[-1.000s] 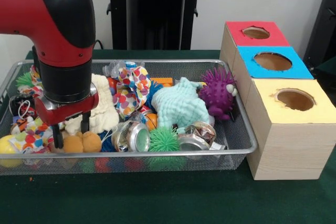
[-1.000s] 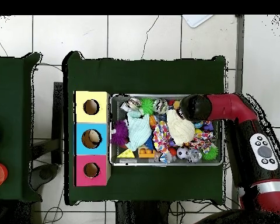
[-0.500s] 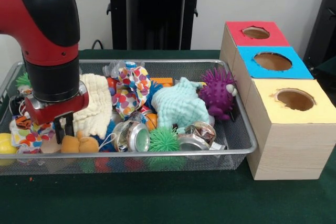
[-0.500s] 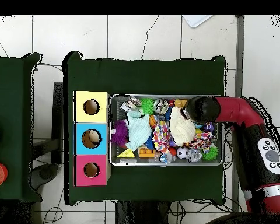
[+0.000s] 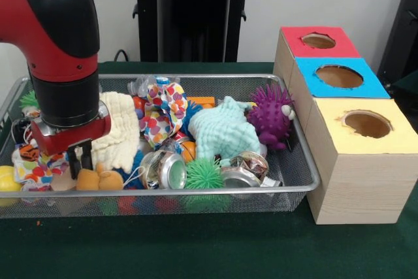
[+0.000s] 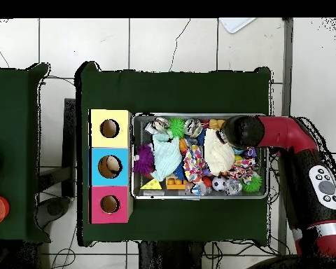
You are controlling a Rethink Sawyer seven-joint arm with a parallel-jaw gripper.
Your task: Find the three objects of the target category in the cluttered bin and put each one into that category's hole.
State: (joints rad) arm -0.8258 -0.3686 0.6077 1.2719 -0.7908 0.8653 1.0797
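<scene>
Hand (image 5: 67,161) low in bin (image 5: 297,161), three boxes (image 5: 356,161), one hole each

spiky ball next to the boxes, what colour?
Purple; the spiky ball shows best in the front view.

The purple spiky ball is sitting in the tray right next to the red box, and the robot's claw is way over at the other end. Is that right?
Not quite. In the front view the purple spiky ball sits at the tray's end beside the blue box and the yellow box, not the red box, which is further back. The rest is right: the claw is at the opposite end of the tray.
</scene>
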